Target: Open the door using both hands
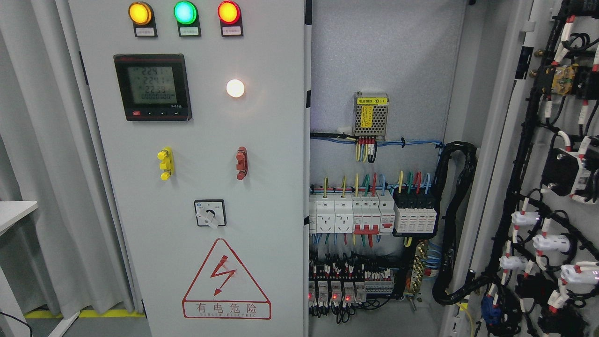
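A grey electrical cabinet fills the head view. Its left door (196,140) is closed and carries three lamps, a black meter (152,87), a lit white lamp (235,88), a yellow handle (165,163), a red handle (241,163), a rotary switch (209,213) and a red lightning warning sign (226,281). The right door (524,154) is swung open at the far right, its inner side covered in black cables and white connectors. The cabinet interior (374,70) shows breakers (374,213) and wiring. Neither of my hands is visible.
A grey curtain (42,154) hangs left of the cabinet. A white table corner (16,210) juts in at the left edge. Yellow floor tape (79,312) runs along the bottom left. A thick black cable bundle (456,220) loops inside the cabinet.
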Action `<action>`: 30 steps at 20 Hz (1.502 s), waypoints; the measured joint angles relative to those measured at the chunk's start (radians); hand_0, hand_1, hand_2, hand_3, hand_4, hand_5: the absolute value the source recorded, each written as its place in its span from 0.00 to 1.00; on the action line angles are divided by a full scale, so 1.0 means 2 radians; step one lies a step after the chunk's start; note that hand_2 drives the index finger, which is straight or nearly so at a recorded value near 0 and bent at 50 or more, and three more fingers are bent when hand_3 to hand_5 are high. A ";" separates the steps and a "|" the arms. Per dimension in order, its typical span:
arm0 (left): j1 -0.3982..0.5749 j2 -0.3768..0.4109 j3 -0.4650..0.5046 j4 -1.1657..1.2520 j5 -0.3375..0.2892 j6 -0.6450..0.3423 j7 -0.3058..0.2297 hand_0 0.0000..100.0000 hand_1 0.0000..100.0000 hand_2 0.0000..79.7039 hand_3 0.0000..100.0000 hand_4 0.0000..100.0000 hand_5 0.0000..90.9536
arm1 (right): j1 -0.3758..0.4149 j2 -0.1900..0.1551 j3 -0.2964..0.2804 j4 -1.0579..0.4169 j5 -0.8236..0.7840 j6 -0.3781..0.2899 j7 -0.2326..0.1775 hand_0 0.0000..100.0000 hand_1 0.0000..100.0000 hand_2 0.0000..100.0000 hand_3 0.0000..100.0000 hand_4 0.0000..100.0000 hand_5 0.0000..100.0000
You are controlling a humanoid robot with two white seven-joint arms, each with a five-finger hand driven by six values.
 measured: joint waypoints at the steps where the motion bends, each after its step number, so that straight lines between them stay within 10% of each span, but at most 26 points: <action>1: 0.030 -0.002 0.009 0.006 -0.013 -0.011 0.000 0.29 0.00 0.03 0.03 0.04 0.00 | 0.000 0.000 -0.003 0.000 0.004 0.000 -0.005 0.22 0.00 0.00 0.00 0.00 0.00; 11: 0.264 -0.066 0.115 0.203 -0.071 -0.176 0.018 0.29 0.00 0.03 0.03 0.03 0.00 | 0.000 0.000 -0.039 -0.003 0.050 -0.001 -0.018 0.22 0.00 0.00 0.00 0.00 0.00; 18: 0.273 -0.134 0.196 0.423 -0.079 -0.187 0.063 0.29 0.00 0.03 0.03 0.03 0.00 | 0.015 0.000 -0.051 -0.024 0.056 -0.031 -0.002 0.22 0.00 0.00 0.00 0.00 0.00; 30: 0.271 -0.186 0.259 0.624 -0.083 -0.147 0.060 0.29 0.00 0.03 0.03 0.03 0.00 | 0.119 -0.001 -0.042 -0.260 0.059 -0.037 0.006 0.22 0.00 0.00 0.00 0.00 0.00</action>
